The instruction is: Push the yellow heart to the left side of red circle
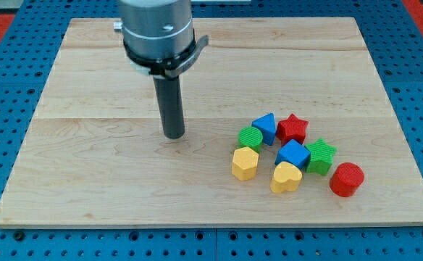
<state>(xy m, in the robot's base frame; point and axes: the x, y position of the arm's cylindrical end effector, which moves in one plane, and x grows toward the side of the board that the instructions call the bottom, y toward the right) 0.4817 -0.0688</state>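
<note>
The yellow heart (285,177) lies near the view's bottom right, in a cluster of blocks. The red circle (346,179) stands to its right, a small gap away. My tip (173,135) rests on the wooden board left of the cluster, well apart from every block, about a hand's width left of the green circle (250,137).
The cluster also holds a yellow hexagon (245,162), a blue triangle (266,127), a red star (292,128), a blue cube (292,154) and a green star (319,156). The wooden board (88,159) lies on a blue pegboard.
</note>
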